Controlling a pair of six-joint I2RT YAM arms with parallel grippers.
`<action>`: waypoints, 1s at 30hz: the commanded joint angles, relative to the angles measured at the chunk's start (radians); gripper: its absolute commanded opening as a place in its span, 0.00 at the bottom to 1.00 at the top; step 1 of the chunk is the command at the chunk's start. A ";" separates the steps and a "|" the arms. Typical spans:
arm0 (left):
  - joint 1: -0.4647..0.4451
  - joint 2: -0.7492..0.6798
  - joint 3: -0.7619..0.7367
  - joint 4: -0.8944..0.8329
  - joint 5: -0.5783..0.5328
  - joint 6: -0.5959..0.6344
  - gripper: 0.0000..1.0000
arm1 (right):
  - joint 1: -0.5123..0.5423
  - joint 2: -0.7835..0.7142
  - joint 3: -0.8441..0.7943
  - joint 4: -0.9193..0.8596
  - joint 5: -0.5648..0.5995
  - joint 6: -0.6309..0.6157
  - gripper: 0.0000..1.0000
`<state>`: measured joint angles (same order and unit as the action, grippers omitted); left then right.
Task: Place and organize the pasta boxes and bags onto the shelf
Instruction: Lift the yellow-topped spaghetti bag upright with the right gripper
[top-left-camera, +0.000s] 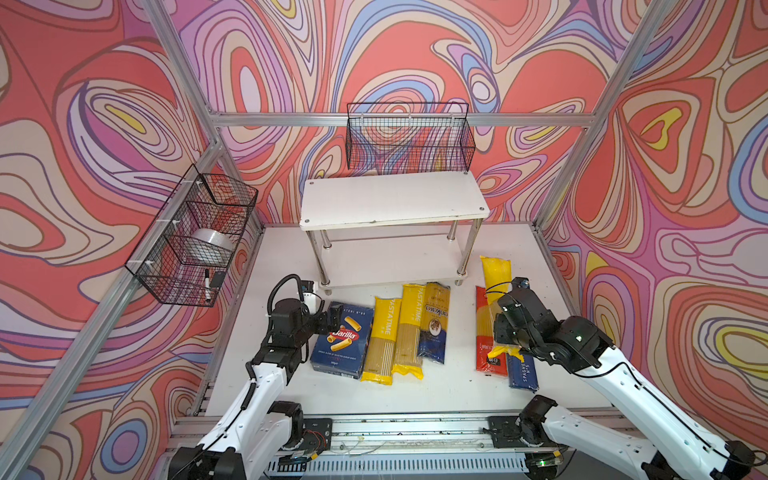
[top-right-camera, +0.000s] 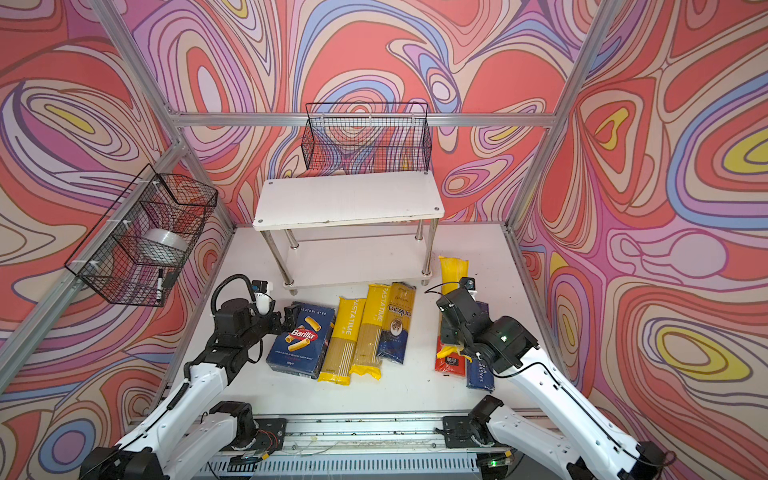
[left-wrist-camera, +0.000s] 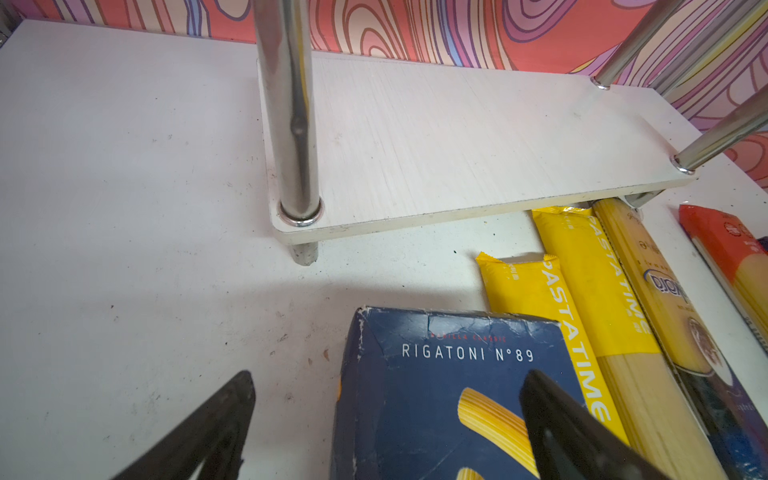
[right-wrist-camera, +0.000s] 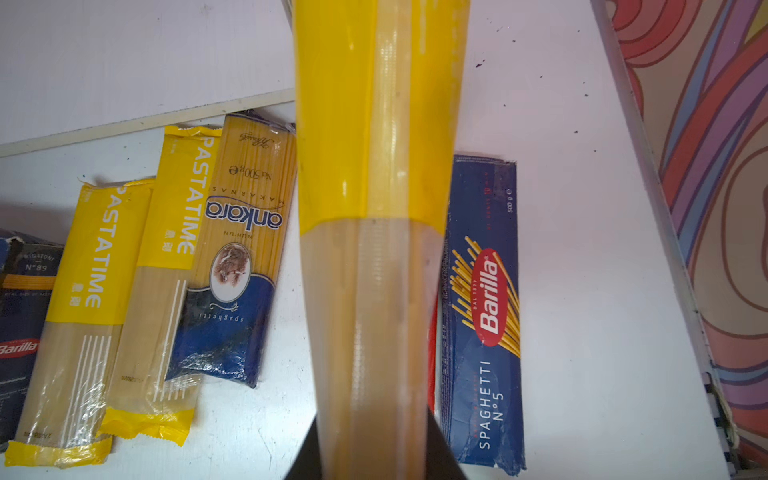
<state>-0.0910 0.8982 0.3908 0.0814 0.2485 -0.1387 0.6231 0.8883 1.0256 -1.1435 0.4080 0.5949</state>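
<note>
Transport of the yellow spaghetti bag (right-wrist-camera: 374, 166) to the table top beside the shelf (top-left-camera: 390, 203) is the step in hand. The right claw (right-wrist-camera: 370, 453) pinches the bag near its clear end, jaws drawn narrow against both sides. The bag hangs above the red pack (top-left-camera: 483, 316), just beside the blue spaghetti box (right-wrist-camera: 482, 311), yellow end pointing toward the shelf, whose boards are bare. Done well, I judge, the move keeps the long bag level, steers it clear of the chrome leg (top-left-camera: 471, 245) and lays it lengthwise on the table top, leaving room for the rest. The left claw (left-wrist-camera: 388, 378) stands wide over the rigatoni box (left-wrist-camera: 415, 436) at its edge, holding nothing.
</note>
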 joint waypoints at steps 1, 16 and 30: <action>-0.003 0.002 0.023 -0.017 -0.012 0.002 1.00 | 0.005 -0.008 0.069 0.055 0.112 -0.027 0.00; -0.003 0.002 0.023 -0.017 -0.011 0.003 1.00 | -0.021 0.057 0.200 0.104 0.185 -0.152 0.00; -0.003 0.002 0.023 -0.017 -0.008 0.003 1.00 | -0.358 0.252 0.402 0.218 -0.044 -0.395 0.00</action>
<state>-0.0910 0.8982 0.3908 0.0780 0.2420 -0.1387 0.2775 1.1000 1.3388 -1.0897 0.3992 0.2703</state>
